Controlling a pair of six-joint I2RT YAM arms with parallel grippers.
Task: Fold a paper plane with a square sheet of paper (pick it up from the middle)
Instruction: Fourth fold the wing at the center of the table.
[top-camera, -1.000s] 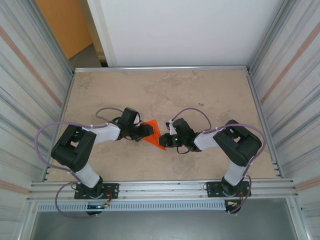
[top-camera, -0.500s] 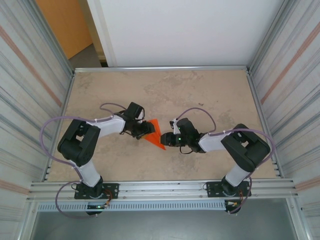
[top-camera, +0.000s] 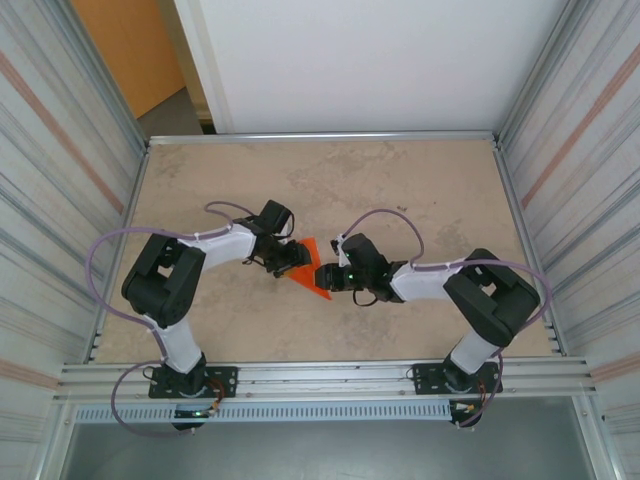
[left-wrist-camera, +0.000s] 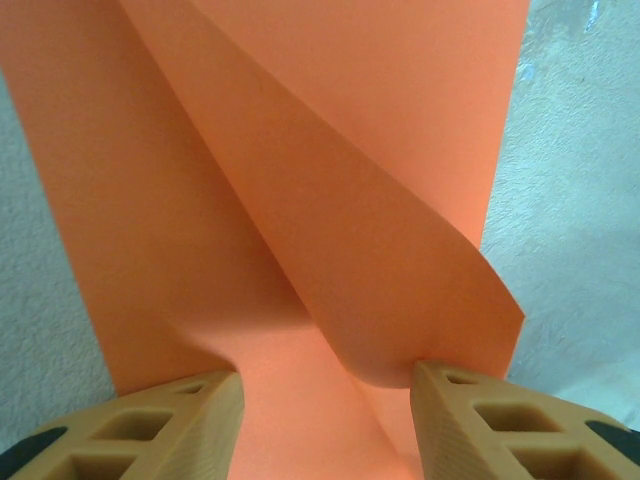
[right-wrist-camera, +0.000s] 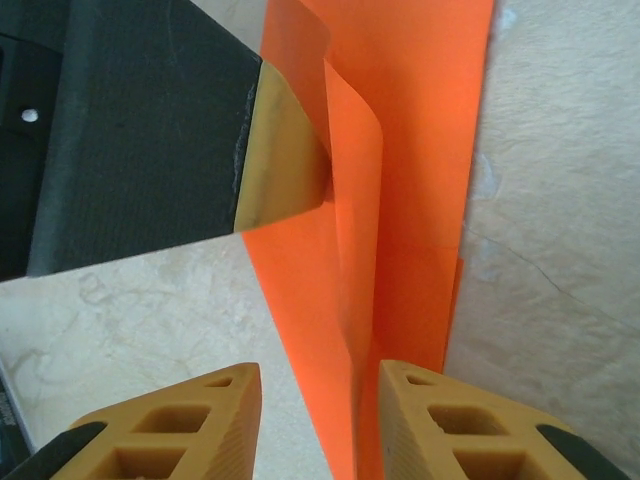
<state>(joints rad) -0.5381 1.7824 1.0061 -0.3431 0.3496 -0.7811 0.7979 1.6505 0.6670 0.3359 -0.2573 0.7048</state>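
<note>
**One part-folded orange sheet between two claws**

A ribbed metal wall (top-camera: 60, 200) stands on the left. The left claw (top-camera: 289, 259) sits low over the tabletop (top-camera: 420, 190) with its jaws apart, straddling the orange paper (top-camera: 311, 270) rather than pinching it. A flap curls up against one finger. There is one sheet and two arms. The right claw (top-camera: 326, 276) meets the paper from the other side, jaws also apart around a raised folded edge. From above, both claws cover the sheet's ends, so its folds are hard to count

Right tool (right-wrist-camera: 320, 375) straddles the creased orange paper (right-wrist-camera: 420, 150), jaws apart.
</note>
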